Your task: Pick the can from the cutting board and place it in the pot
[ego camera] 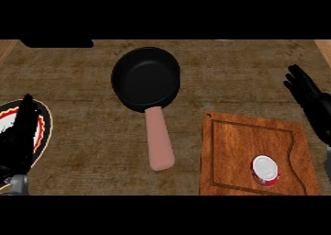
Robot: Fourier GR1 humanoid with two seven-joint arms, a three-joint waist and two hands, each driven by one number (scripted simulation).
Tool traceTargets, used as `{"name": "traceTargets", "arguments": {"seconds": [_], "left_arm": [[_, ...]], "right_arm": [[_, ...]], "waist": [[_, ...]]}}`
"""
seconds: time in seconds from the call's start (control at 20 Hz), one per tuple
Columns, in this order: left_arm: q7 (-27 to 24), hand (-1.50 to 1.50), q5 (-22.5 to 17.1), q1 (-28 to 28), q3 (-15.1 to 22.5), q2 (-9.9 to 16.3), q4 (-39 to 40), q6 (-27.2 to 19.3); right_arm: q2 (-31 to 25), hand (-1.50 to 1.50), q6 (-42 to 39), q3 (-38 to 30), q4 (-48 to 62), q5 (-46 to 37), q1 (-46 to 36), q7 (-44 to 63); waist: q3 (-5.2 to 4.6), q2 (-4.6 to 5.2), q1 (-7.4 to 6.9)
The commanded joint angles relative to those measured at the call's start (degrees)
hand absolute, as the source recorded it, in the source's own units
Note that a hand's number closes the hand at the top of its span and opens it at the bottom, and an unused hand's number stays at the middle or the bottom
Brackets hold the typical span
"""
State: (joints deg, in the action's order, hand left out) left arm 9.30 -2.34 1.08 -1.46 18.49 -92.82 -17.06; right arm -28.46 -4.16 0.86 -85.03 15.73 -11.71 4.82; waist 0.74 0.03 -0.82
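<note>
Your can point(266, 170) stands upright on the cutting board point(230, 151) at about five o'clock on the bench point(79, 87), toward the board's near right part. The black pan point(146, 78) with its pinkish handle point(159, 142) sits near twelve o'clock, handle pointing back at you. Your right hand point(315, 103) is at three o'clock beside the board's far right corner, fingers straight and spread, holding nothing. Your left hand point(15, 133) rests at nine o'clock over a red-rimmed plate point(44, 121), fingers straight, empty too.
</note>
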Motion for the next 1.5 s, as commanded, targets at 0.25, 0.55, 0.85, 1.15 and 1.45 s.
{"name": "traceTargets", "arguments": {"seconds": [0.25, 0.55, 0.85, 1.15, 1.45], "left_arm": [[1.2, 0.0, -3.1, -2.2, 10.8, -3.1, 5.8, 12.6], [0.8, 0.0, -5.2, 0.8, 11.3, -3.6, 7.6, 15.1], [0.0, 0.0, -5.7, -0.9, 12.0, -4.4, 9.3, 17.2], [0.8, 0.0, -4.9, -1.9, 12.9, -4.9, 8.8, 17.2], [-2.6, 0.0, -5.8, -4.6, 11.3, -3.9, 13.9, 21.0]], "right_arm": [[-0.3, 1.5, 13.0, 12.7, -9.7, -20.7, 6.2, 13.7], [-0.9, -1.5, 34.5, 8.3, -20.5, -40.6, 5.1, 2.9], [4.4, -1.5, 37.4, 20.6, -36.2, -62.1, 15.0, 17.4], [8.2, -1.5, 22.2, 24.4, -42.9, -71.5, 19.6, 40.9], [19.5, -1.5, 10.0, 30.8, -47.9, -80.5, 11.9, 61.2]], "waist": [[-1.34, -0.36, 5.05], [-1.08, -1.54, 6.81], [-1.15, -0.85, 3.98], [-1.13, -0.56, 2.86], [-0.99, -0.12, 1.39]]}}
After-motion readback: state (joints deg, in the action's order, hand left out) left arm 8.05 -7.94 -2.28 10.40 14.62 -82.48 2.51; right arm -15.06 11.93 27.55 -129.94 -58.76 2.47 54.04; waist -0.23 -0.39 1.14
